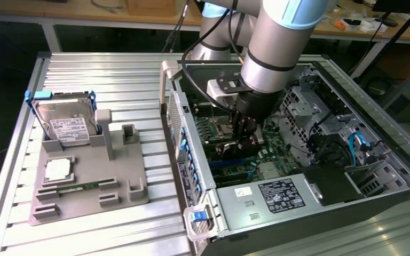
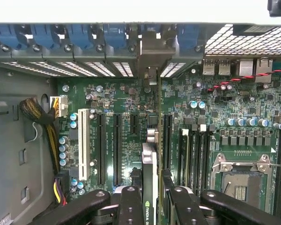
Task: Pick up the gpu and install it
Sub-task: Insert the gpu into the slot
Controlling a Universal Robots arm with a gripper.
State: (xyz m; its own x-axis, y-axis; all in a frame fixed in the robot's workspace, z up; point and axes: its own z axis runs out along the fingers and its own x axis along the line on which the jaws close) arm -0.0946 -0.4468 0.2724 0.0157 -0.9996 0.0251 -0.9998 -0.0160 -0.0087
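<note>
In the wrist view the gpu (image 2: pixel 149 164) shows edge-on, a thin card with a black cooler face, running up toward the blue rear slot clips (image 2: pixel 114 36). My gripper (image 2: pixel 152 194) is shut on it, with black fingers (image 2: pixel 131 206) pressed on either side. The card stands upright over the green motherboard (image 2: pixel 215 98), between the long black expansion slots (image 2: pixel 117 145). Whether it sits in a slot I cannot tell. In the exterior view the gripper (image 1: pixel 249 141) reaches down inside the open computer case (image 1: pixel 190 160), with the gpu (image 1: pixel 242 151) dark below it.
On the exterior view's left a grey holder (image 1: pixel 119 186) carries a silver hard drive (image 1: pixel 66 125), a square chip (image 1: pixel 59 169) and a memory stick (image 1: pixel 77 186). Inside the case are a power supply (image 1: pixel 276 194), drive cage (image 1: pixel 312 101), CPU socket (image 2: pixel 239 180) and cable bundle (image 2: pixel 42 122).
</note>
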